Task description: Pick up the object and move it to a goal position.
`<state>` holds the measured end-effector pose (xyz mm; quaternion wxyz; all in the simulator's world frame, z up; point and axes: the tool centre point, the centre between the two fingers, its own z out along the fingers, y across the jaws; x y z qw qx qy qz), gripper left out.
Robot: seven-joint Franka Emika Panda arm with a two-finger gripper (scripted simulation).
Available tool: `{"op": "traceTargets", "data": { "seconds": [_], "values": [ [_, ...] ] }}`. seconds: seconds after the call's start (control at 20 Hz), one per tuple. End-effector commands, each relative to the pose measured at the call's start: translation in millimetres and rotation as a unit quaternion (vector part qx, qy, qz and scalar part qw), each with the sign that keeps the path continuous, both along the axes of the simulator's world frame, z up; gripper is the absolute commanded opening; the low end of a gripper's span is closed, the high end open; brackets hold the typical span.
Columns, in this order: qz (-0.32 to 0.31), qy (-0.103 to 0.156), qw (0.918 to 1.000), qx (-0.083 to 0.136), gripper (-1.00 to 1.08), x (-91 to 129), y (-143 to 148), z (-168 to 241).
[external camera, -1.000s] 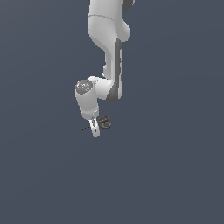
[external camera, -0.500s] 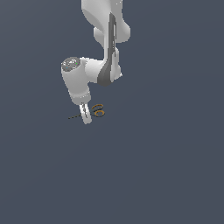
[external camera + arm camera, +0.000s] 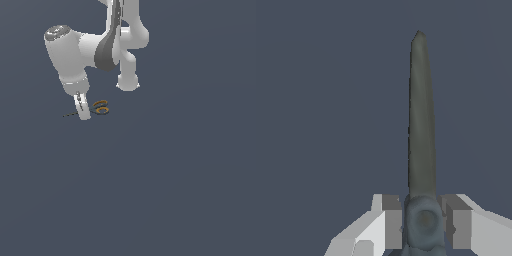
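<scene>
In the exterior view, the thin dark blades of the scissors [image 3: 95, 109] point toward that view's left, poking out past the gripper [image 3: 83, 113], which hangs from the white arm [image 3: 95, 50] with its fingers [image 3: 85, 107] pointing down at the middle of the tool. The two orange-yellow ring handles show just on the exterior view's right of the fingers, against a plain dark grey ground with no visible edge. In the wrist view the jaws pinch the scissors [image 3: 423, 150] at the pivot, a grey pad pressed against each side, with the blades running straight out from between them.
</scene>
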<state>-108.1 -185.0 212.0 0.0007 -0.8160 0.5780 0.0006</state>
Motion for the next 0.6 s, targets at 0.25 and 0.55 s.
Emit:
{"op": "traceTargets", "data": {
  "seconds": [0.25,0.55],
  "values": [
    [0.001,0.0,1.0,-0.001,-1.0,-15,-22,51],
    [0.001,0.0,1.0,-0.001,-1.0,-18,-30,69]
  ]
}}
